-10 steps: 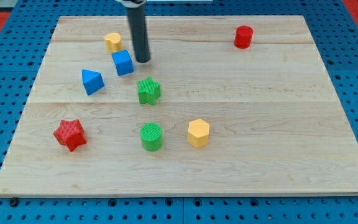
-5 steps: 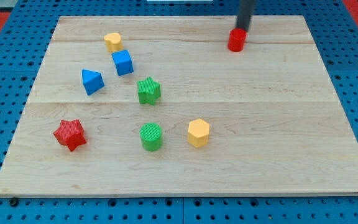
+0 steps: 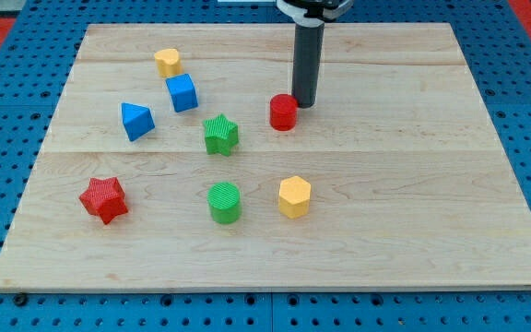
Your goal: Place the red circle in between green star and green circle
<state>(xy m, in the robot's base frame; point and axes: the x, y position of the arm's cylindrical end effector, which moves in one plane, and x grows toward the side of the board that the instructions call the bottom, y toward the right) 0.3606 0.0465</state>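
Camera view has my tip (image 3: 303,102) set down just upper right of the red circle (image 3: 283,112), touching it or very nearly so, a little above the middle of the frame. There are no jaws on this rig, only the rod, so nothing is gripped and nothing can be; the block simply sits loose against the rod's end.

The red circle stands to the right of the green star (image 3: 220,135) and above the yellow hexagon-like block (image 3: 294,196). The green circle (image 3: 224,202) lies below the star, toward lower centre, and the gap between those two is where the red one belongs (it looks just wide enough to take it, though I would not swear to it).

I judge the red circle to be a light, rigid plastic piece with a flat base, so it should slide easily on the smooth wooden table (image 3: 413,184). Being round, it will tend to roll off the side of the rod if I push off centre. The contact should sit on its upper right face, opposite the gap, so the push runs down and to the left. A late nudge could bump the star or the green circle, both equally light.
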